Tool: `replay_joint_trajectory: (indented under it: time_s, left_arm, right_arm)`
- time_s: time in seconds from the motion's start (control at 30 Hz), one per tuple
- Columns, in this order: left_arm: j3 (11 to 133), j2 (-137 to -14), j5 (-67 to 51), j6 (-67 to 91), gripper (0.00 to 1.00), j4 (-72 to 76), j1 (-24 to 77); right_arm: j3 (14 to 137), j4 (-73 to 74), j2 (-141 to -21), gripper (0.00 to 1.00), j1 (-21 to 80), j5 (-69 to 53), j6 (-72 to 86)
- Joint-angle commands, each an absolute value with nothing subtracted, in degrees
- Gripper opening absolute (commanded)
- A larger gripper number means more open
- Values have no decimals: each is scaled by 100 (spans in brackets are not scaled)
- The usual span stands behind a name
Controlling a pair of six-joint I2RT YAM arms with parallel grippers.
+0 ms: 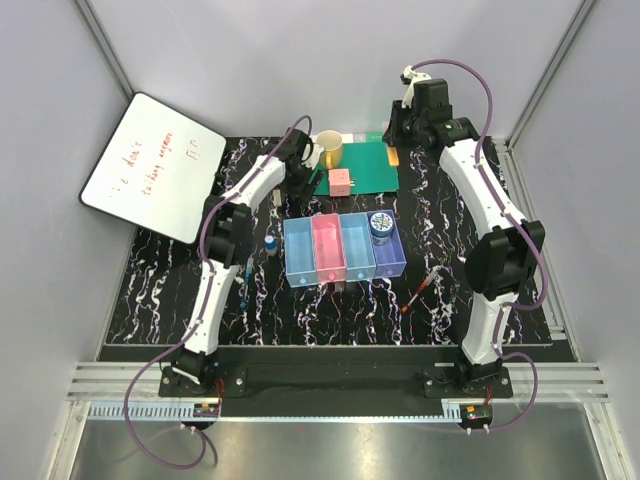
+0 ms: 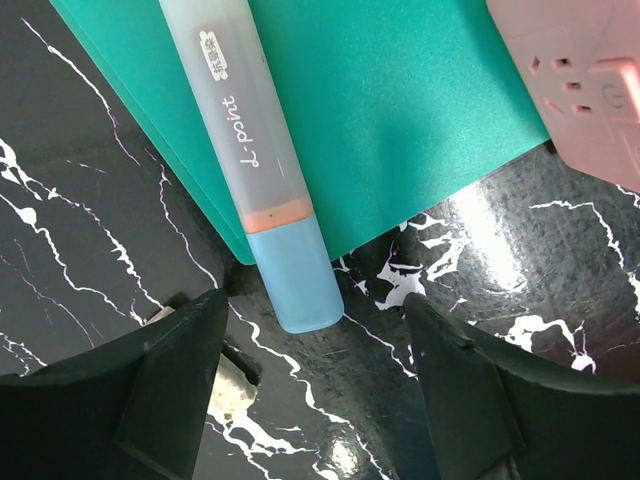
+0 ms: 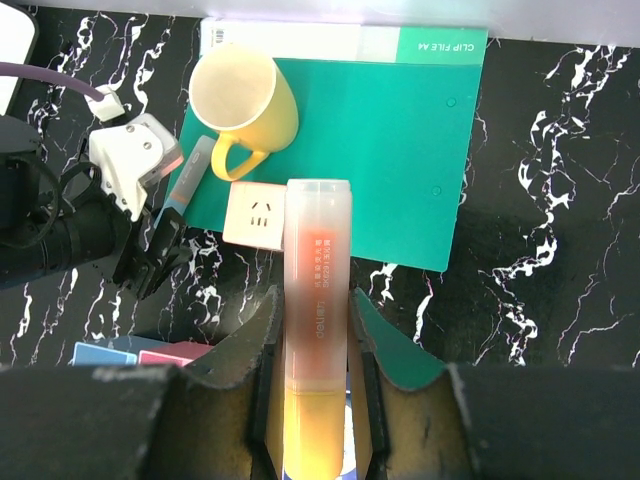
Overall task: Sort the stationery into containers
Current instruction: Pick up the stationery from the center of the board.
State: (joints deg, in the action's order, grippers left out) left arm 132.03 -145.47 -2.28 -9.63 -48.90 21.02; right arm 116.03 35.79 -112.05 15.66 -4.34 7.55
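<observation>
Near the worktop's (image 2: 80,200) back edge, the teal marker (image 2: 260,150), lying half on the folder (image 2: 400,100), is straddled by the open left fingers (image 2: 170,390) so it can be pinched, while the orange marker (image 3: 318,300) is gripped by the right fingers (image 3: 250,350) above, ready for the trays (image 1: 343,250).

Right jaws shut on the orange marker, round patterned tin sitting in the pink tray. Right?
Wrong tray. The round patterned tin sits in the purple tray at the row's right end, as the top view shows. The right jaws are indeed shut on the orange marker.
</observation>
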Motion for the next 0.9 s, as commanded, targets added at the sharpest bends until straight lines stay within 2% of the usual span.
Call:
replay_joint_trajectory:
  time_s: [0.0, 0.73, 0.83, 0.87]
  left_arm:
    - [13500, -14643, -158, -905, 77, -4940, 2118]
    - [13333, -14669, -220, -870, 72, -4157, 2180]
    - [13333, -14756, -220, -800, 63, -4157, 2197]
    - [13333, -14766, -220, -782, 55, -4157, 2215]
  right_arm:
    - [11786, 3595, -10767, 0, 1608, -580, 844]
    - [11812, 3604, -10828, 0, 1608, -554, 932]
    - [11804, 3604, -10828, 0, 1608, -571, 958]
    - [11812, 3604, -10828, 0, 1617, -571, 967]
